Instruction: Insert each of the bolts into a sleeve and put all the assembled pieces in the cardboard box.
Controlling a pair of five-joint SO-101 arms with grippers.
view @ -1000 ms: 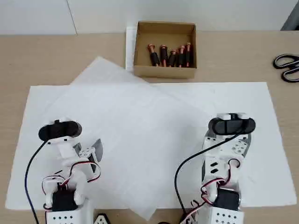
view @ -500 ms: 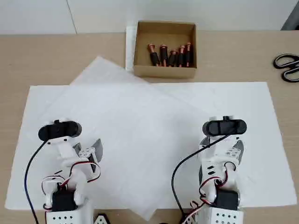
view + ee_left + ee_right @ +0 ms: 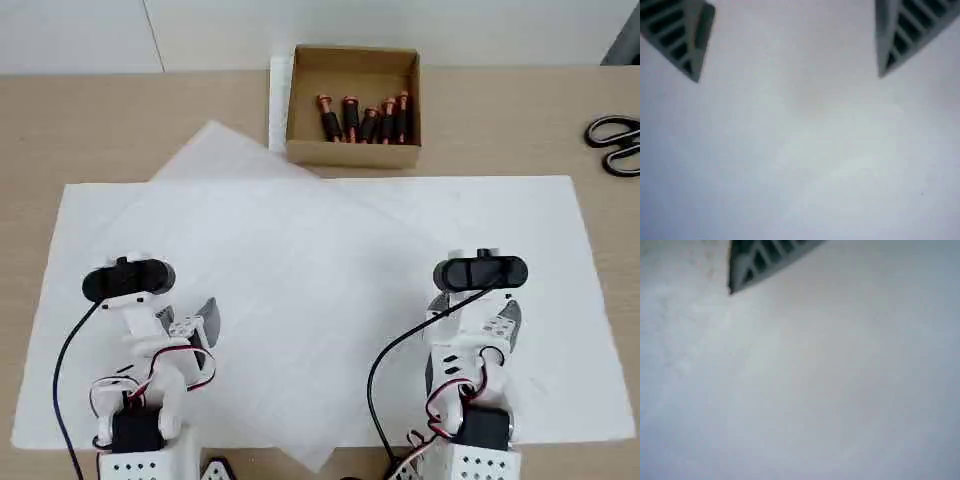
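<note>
The cardboard box (image 3: 352, 152) stands at the far middle of the table. Several copper-coloured bolts in black sleeves (image 3: 365, 119) lie side by side inside it. My left gripper (image 3: 190, 322) hangs low over the white paper near the front left. In the left wrist view it (image 3: 786, 77) is open, with nothing but paper between its grey fingertips (image 3: 690, 70). My right gripper (image 3: 503, 325) sits folded back over the paper at the front right, holding nothing that I can see. Both grippers are far from the box.
Overlapping white paper sheets (image 3: 300, 260) cover most of the tabletop. Black scissors (image 3: 614, 138) lie at the far right edge. A white strip (image 3: 277, 95) lies against the box's left side.
The right arm has drawn back slightly toward the front edge and shifted a little left. The left arm has not moved.
</note>
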